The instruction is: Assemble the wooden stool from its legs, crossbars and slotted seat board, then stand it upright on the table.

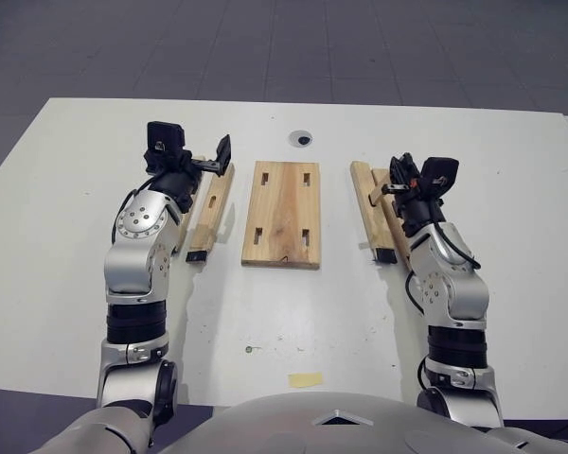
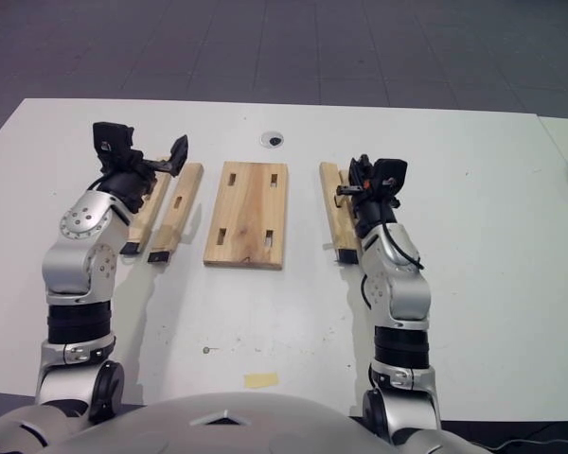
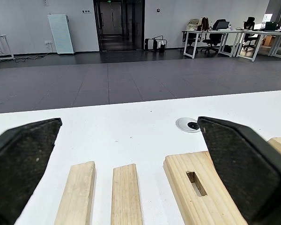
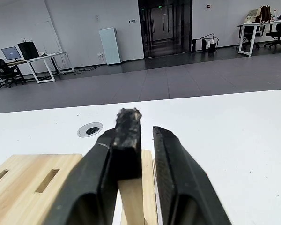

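Right hand (image 4: 136, 136) is at a crossbar (image 4: 130, 192) beside the seat board (image 1: 282, 213).

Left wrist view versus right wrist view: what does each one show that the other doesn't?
Left wrist view: the open left gripper and two plain wooden bars. Right wrist view: the right gripper and a narrow wooden bar at its fingers. Both: the wide slotted wooden seat board, the white table and its round cable grommet.

On table (image 1: 511, 236): left parts (image 1: 211, 210) | seat board (image 1: 281, 214) between | right parts (image 1: 367, 203)
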Robot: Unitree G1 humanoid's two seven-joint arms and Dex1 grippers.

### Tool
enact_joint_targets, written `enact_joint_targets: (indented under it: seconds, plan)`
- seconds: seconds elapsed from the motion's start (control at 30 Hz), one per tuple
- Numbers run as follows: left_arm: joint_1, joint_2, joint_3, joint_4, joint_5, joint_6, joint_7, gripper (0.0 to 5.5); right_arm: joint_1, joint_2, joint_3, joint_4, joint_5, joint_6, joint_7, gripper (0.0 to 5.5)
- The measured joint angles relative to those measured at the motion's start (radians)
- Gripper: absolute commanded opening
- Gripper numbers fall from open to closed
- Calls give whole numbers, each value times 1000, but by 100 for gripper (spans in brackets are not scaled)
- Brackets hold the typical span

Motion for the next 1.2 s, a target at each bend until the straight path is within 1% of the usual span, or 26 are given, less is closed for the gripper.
enact_joint_targets:
  seconds: [0.3,0.5,0.6,0.73,0.83,0.97,1.2]
  plan:
    - [-36,1,5,27,0,-8,-6,540,-89,-4,-6,-58,0,37,-14,287]
    - [-37,1,5,35,2,-17,0,540,-247,-64,-33,-59,2,60,-2,375]
    - [-41,-1,5,41,8,-25,4,540,-325,-78,-29,2,-3,45,23,431]
    - [-46,-6,-3,52,11,-35,6,540,-344,-78,-10,120,-23,13,54,493]
    - [-51,-10,-8,65,17,-41,7,540,-346,-84,10,164,-49,9,69,539]
    - [-53,-10,-9,72,20,-47,8,540,-346,-95,19,185,-59,13,81,539]
    - [-60,-18,-18,79,29,-51,5,540,-352,-92,10,155,-45,38,74,539]
